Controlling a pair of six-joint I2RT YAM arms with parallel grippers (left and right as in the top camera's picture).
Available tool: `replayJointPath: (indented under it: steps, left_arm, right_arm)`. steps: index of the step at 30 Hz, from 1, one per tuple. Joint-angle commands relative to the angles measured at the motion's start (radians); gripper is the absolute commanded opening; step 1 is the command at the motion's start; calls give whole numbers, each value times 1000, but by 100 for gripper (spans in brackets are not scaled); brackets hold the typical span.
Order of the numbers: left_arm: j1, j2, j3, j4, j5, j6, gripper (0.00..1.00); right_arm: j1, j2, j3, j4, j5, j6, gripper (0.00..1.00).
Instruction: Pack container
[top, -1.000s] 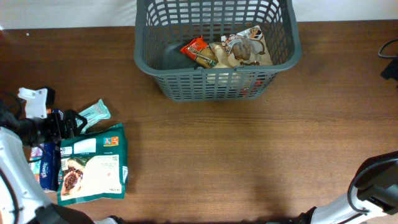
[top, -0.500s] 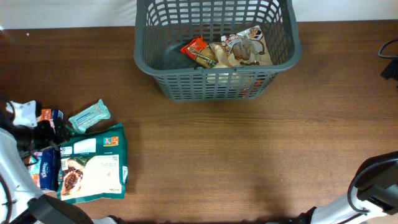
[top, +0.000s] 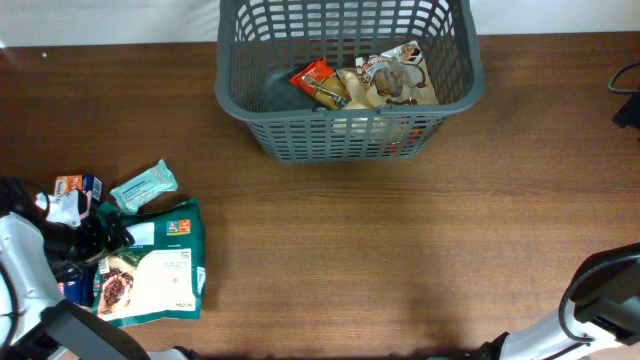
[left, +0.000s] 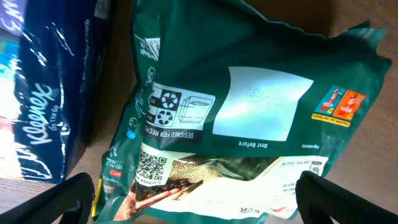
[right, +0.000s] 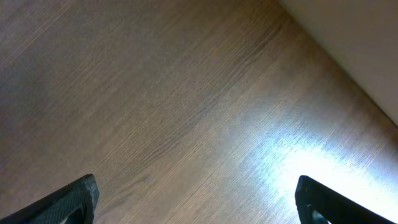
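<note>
Left gripper (left: 199, 202) hangs wide open over the green packet (left: 249, 81), near left; right gripper (right: 196, 199), wide too, over the table (right: 155, 93).

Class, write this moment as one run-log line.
left pincer: open above green packet | right pincer: open, empty | basket: snacks inside

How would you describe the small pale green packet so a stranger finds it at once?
Start at the grey basket on the far side of the table, then go to the pile at the near left. The pale green packet lies just beyond the big dark green bag; it alone is mint-coloured.
</note>
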Motion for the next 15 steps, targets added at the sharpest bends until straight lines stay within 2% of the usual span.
replayJointPath:
  steps: [1,8,15]
  left_arm:
    - [6,9,-12,14,-3,-21,99]
    - [6,32,-13,48,34,-17,99]
    - [6,93,-14,48,128,95,99]
  right_arm:
    - [1,-12,-2,3,-1,8,99]
    - [1,-12,-2,3,-1,8,99]
    - [1,-12,-2,3,-1,8,99]
